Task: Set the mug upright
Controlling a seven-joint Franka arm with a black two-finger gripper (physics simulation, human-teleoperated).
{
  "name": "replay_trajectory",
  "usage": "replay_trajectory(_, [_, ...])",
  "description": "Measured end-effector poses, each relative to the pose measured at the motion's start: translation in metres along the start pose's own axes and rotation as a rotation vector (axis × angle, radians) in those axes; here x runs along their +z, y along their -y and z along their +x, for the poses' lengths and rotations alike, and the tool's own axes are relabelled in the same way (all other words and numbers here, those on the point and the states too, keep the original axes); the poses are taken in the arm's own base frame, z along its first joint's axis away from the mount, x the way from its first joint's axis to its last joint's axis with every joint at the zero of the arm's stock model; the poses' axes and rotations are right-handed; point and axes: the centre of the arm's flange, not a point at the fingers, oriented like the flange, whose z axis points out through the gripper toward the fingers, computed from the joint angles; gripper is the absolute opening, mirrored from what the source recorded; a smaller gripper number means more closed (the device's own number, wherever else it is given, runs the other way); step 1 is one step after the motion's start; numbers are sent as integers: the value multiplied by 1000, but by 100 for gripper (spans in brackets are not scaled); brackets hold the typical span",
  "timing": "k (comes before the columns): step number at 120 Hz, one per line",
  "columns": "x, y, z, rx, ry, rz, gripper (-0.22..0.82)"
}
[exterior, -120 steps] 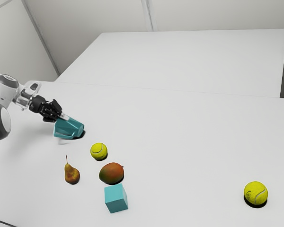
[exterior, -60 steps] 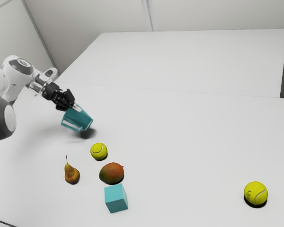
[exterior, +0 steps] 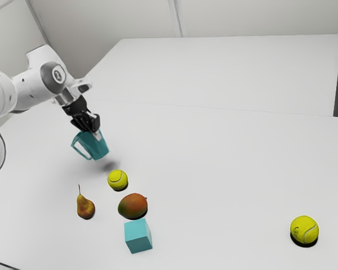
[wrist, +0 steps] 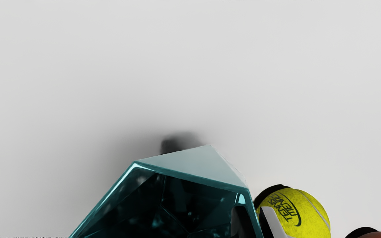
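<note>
Mug (exterior: pixel 97 147), one, plus two tennis balls (exterior: pixel 117 179)

Exterior view: my arm (exterior: pixel 36 87) runs off the edge at nine o'clock. Gripper (exterior: pixel 96 133) hides part of the mug's (exterior: pixel 96 147) rim. Far tennis ball (exterior: pixel 304 229), four o'clock: marking too small to read. Dark line, eight o'clock, cut off; can't tell what. Wrist view: mug cropped, shadow behind it blurred. Near ball (wrist: pixel 304 211) half behind a finger; mango (wrist: pixel 380 235) mostly cut off.
</note>
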Motion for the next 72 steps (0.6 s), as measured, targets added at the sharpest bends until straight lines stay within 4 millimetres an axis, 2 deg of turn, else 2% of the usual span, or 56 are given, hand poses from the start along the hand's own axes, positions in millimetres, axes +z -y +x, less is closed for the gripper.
replay_trajectory(16, [0,0,2,20,-11,94,-17])
replay_trajectory(31, [8,5,-7,0,-8,125,-17])
replay_trajectory(57, [19,-11,-19,-2,6,162,-17])
replay_trajectory(72, [21,-11,-26,-29,-1,178,-17])
